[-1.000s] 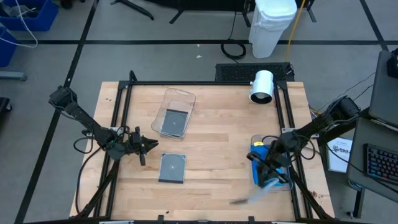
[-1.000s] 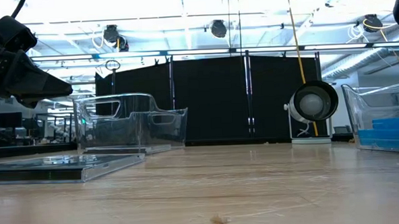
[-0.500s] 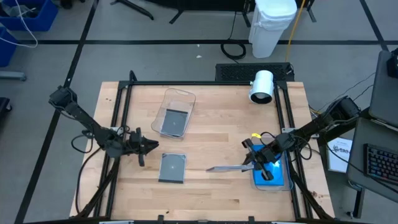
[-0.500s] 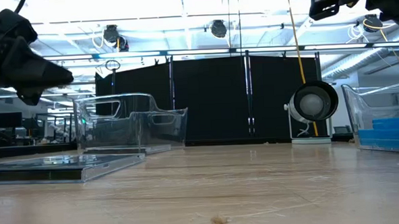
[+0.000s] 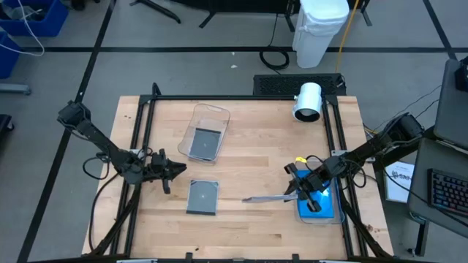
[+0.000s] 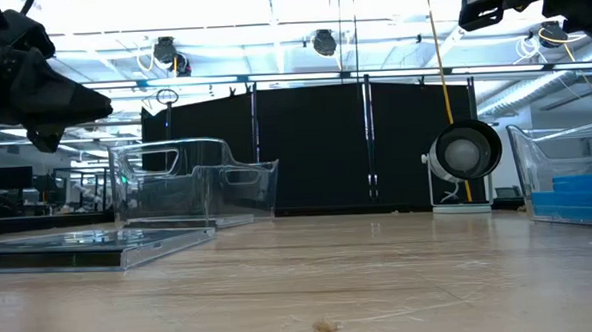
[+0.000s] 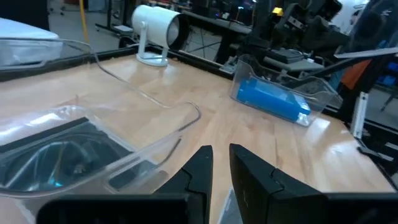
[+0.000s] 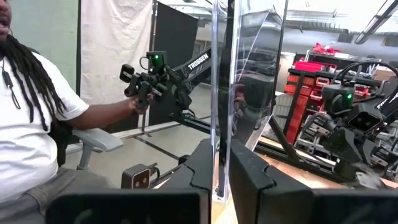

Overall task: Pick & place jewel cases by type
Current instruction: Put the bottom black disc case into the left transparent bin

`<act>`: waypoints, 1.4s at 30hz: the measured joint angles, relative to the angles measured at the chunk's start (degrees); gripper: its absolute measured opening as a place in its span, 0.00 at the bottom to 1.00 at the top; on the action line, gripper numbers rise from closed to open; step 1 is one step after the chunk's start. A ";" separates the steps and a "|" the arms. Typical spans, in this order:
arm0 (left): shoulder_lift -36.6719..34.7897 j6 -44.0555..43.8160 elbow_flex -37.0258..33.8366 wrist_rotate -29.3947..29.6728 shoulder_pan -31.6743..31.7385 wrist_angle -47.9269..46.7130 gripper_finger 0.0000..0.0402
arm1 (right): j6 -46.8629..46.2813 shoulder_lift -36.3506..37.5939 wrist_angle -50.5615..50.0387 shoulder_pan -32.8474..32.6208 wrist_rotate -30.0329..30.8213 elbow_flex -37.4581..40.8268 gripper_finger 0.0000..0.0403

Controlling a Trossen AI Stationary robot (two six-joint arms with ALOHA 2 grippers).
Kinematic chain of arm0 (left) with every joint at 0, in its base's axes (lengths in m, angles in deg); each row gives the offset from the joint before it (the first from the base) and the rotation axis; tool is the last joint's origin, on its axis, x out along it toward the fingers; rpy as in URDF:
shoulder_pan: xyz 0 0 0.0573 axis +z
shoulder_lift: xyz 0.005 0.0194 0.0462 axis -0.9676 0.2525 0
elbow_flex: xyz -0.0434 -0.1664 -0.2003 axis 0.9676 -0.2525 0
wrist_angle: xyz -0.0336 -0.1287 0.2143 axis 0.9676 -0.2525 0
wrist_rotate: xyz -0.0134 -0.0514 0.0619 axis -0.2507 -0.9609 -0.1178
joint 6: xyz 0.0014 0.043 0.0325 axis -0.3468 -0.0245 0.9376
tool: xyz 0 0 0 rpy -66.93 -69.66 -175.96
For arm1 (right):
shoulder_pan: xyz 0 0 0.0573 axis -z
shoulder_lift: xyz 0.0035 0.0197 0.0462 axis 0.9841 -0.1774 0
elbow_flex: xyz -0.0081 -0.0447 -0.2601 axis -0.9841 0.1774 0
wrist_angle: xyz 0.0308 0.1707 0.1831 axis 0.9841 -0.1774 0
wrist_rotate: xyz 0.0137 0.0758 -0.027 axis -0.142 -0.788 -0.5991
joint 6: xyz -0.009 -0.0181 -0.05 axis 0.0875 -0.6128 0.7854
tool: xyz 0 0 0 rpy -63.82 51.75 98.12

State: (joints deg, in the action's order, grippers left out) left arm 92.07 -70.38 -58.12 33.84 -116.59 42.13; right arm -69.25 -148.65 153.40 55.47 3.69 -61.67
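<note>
The right gripper (image 5: 296, 191) is above the bench (image 5: 256, 146), next to the tub with blue cases (image 5: 322, 204); fingers closed on edge of a clear case (image 5: 265, 197), held in the air. The left gripper (image 5: 178, 169) hovers near a grey case (image 5: 202, 196), fingers nearly closed, holding nothing. Another case (image 5: 205, 144) lies in the far tub (image 5: 207, 117).

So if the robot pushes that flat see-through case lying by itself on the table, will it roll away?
Probably not. The flat square clear-fronted jewel case lies flush on the wooden table, so it should slide rather than roll or tip. It looks thin, stiff plastic, so likely light, perhaps slippery to pinch, and it might crack if squeezed hard.
</note>
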 joint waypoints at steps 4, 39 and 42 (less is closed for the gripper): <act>0.02 2.50 0.00 2.27 0.25 0.33 0.16 | 0.35 0.00 -0.01 0.00 -0.01 0.00 0.04; 34.76 33.86 29.56 -27.94 13.07 12.15 0.16 | -0.95 0.02 -2.70 2.23 0.27 0.00 0.04; 40.13 34.64 34.58 -24.42 13.07 12.20 0.16 | -0.97 0.02 -2.67 2.23 0.27 0.00 0.04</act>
State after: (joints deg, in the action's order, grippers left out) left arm 132.20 -35.74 -23.53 9.42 -103.52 54.33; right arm -70.23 -148.63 150.73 57.70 3.96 -61.67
